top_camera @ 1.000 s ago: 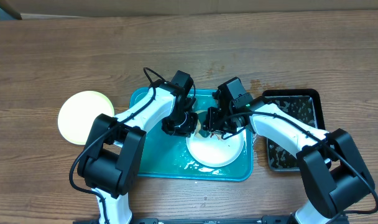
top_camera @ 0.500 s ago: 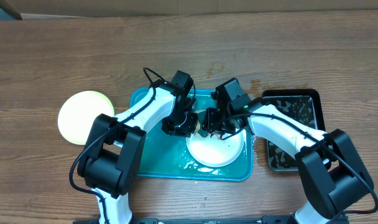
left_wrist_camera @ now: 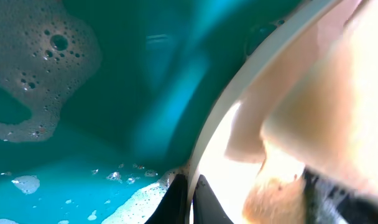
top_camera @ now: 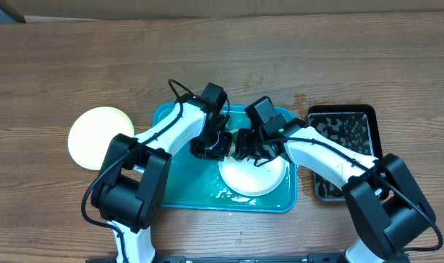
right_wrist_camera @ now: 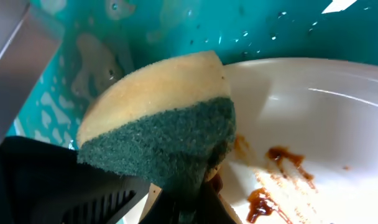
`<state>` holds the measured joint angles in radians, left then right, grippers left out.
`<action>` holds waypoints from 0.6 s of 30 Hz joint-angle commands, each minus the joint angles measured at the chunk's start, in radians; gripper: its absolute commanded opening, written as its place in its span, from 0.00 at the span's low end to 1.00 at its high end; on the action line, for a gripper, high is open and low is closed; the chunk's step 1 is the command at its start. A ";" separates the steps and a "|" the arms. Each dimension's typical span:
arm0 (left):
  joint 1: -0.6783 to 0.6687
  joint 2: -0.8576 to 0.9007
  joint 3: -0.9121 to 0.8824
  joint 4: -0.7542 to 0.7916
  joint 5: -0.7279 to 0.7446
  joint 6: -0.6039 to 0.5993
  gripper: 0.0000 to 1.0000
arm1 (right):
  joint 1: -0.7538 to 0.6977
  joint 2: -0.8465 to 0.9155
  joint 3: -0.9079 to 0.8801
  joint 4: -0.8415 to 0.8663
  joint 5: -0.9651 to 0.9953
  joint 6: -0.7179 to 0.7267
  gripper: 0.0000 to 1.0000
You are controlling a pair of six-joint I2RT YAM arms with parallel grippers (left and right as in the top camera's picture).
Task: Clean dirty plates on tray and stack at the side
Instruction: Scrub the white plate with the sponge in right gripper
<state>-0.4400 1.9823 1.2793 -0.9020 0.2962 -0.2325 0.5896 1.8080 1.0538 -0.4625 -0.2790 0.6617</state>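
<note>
Brown sauce (right_wrist_camera: 263, 202) shows only from the right wrist: right jaws pinch sponge (right_wrist_camera: 158, 124), left jaws pinch plate (left_wrist_camera: 229, 118).

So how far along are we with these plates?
Done: one pale yellow-green plate sits clean-looking on the table beside the tray. In hand: left gripper pinches the rim of the white plate, right gripper holds the sponge at it. Left: brown sauce smears on that plate, then stacking it.

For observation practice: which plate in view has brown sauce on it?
The white plate in the teal tray, smeared brown beside the sponge; the yellow-green plate lies outside on the table.
</note>
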 commanded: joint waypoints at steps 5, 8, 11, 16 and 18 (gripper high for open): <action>-0.006 0.002 -0.001 -0.002 -0.041 -0.011 0.04 | 0.009 0.063 -0.006 0.011 0.028 0.024 0.04; -0.006 0.002 -0.001 -0.002 -0.041 -0.011 0.04 | 0.012 0.090 -0.006 0.017 0.028 0.026 0.04; -0.006 0.002 -0.001 -0.003 -0.041 -0.011 0.04 | 0.011 0.116 -0.006 -0.025 0.079 0.085 0.04; -0.006 0.002 -0.001 -0.018 -0.042 -0.011 0.04 | -0.018 0.119 -0.006 -0.181 0.226 0.229 0.04; -0.005 0.002 -0.001 -0.019 -0.046 -0.019 0.04 | -0.036 0.119 -0.006 -0.227 0.235 0.229 0.04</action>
<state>-0.4511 1.9823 1.2793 -0.9070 0.3054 -0.2329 0.5892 1.8702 1.1004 -0.6106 -0.2104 0.8276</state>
